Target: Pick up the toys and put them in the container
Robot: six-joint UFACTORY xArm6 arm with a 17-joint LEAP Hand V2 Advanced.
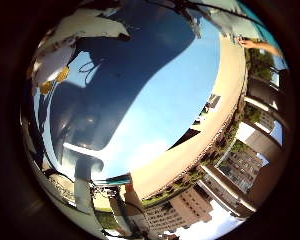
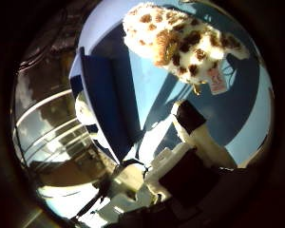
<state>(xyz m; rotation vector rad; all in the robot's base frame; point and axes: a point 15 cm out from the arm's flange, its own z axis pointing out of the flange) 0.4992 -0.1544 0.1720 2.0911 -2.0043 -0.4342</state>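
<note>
my hand (image 2: pixel 190 156) shows in the thumb side view as white and black parts reaching in from the edge, one black-tipped finger (image 2: pixel 187 116) extended over the blue surface. it appears fairly straight, with nothing between it and the rest of the hand. i judge my hand spread and holding nothing. no contact with any toy is visible.

the spotted plush toy (image 2: pixel 180 40), white with brown and dark patches and carrying a small pink tag (image 2: pixel 217 81), lies on the blue surface just beyond that fingertip, apart from it. whether it is a giraffe or a leopard i cannot tell.

beside the toy a dark blue container wall (image 2: pixel 102 95) stands up from the surface, with a pale rim (image 2: pixel 76 66). a small white object (image 2: pixel 83 109) sits against that wall; its kind is unclear.

the little finger side view shows the blue table top (image 1: pixel 155 85) in part shadow, with tan paved ground beyond it. white shapes with yellow marks (image 1: pixel 52 70) show at the left; their kind is unclear. beyond the edge stand multi-storey buildings (image 1: pixel 240 165) and green trees (image 1: pixel 255 60) in sunlight.
</note>
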